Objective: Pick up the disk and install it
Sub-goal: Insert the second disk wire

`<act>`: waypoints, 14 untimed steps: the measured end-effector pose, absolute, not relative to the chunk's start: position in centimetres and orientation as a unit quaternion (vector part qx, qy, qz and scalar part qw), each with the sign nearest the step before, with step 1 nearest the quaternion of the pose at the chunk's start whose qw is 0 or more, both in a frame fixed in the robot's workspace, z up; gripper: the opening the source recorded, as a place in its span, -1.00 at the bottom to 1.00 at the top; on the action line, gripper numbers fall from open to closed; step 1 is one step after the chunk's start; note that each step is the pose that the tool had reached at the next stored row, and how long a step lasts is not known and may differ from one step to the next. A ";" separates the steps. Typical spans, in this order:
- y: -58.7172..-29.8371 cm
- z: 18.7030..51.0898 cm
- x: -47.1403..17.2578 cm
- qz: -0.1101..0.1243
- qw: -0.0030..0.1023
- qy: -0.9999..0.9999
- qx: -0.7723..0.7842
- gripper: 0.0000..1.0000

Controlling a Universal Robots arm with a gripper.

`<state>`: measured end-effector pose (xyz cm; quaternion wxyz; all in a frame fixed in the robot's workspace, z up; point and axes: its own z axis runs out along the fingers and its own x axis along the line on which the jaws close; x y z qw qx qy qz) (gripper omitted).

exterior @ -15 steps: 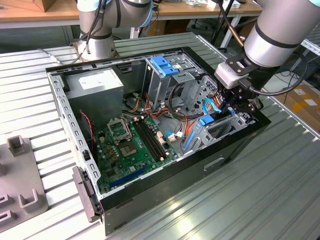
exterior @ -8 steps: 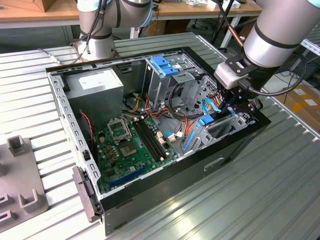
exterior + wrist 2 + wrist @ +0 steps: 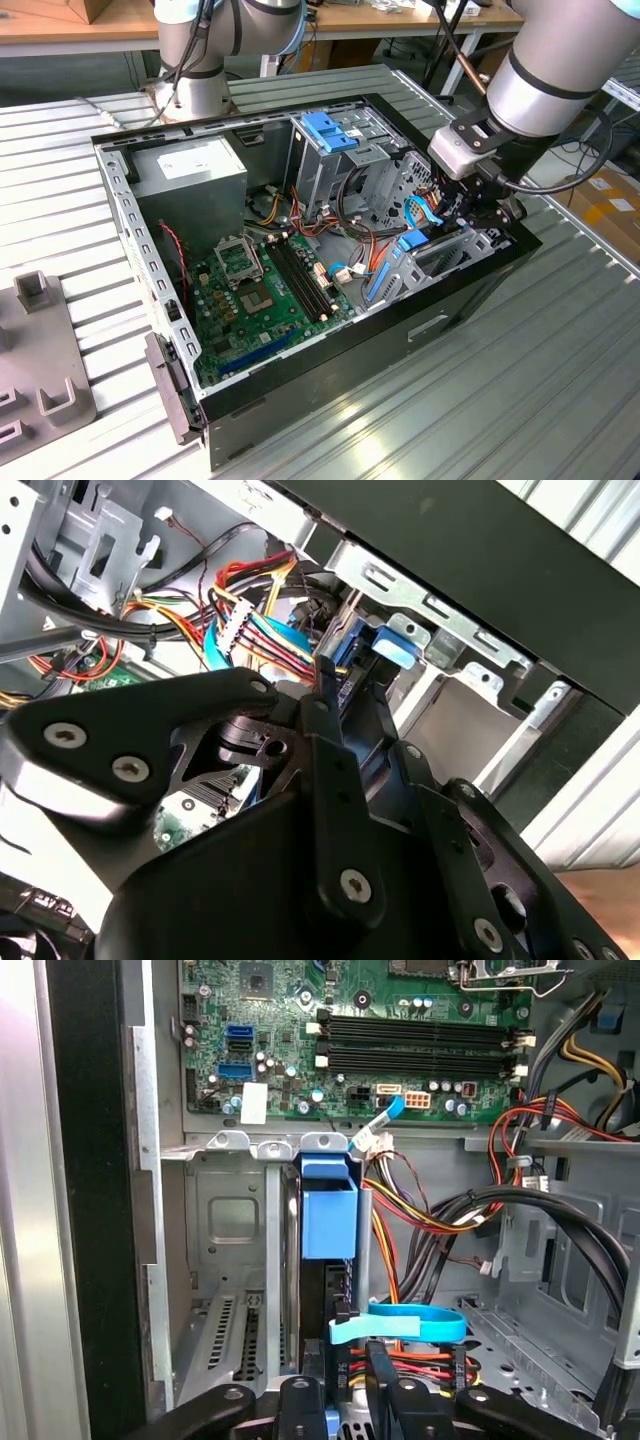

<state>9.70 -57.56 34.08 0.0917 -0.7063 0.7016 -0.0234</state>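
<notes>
Evidently the tool (image 3: 345,1385) pinches the disk (image 3: 328,1222) on edge in its bay (image 3: 225,1220); any tilt could jam it.

Matt black metal gripper (image 3: 345,1400); glossy blue plastic carrier on the disk (image 3: 328,1222); bare grey steel cage (image 3: 225,1230) (dull, perforated).

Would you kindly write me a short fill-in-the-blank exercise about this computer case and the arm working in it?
1. The disk, standing on edge in the drive cage, has a carrier coloured ____.
2. The gripper is reaching into an open computer ____.
3. The motherboard is coloured ____.
4. The case rests on a ribbed metal ____.

Missing words: blue; case; green; table.
</notes>
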 end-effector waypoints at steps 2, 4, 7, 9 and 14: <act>-57.6 35.1 9.7 -0.023 0.092 0.702 -0.706 -0.40; -57.6 36.0 9.7 -0.023 0.092 0.702 -0.706 -0.40; -57.6 36.7 9.7 -0.023 0.092 0.702 -0.706 -0.40; -57.6 36.9 9.7 -0.023 0.092 0.702 -0.706 -0.40; -57.6 36.9 9.7 -0.023 0.092 0.702 -0.706 -0.40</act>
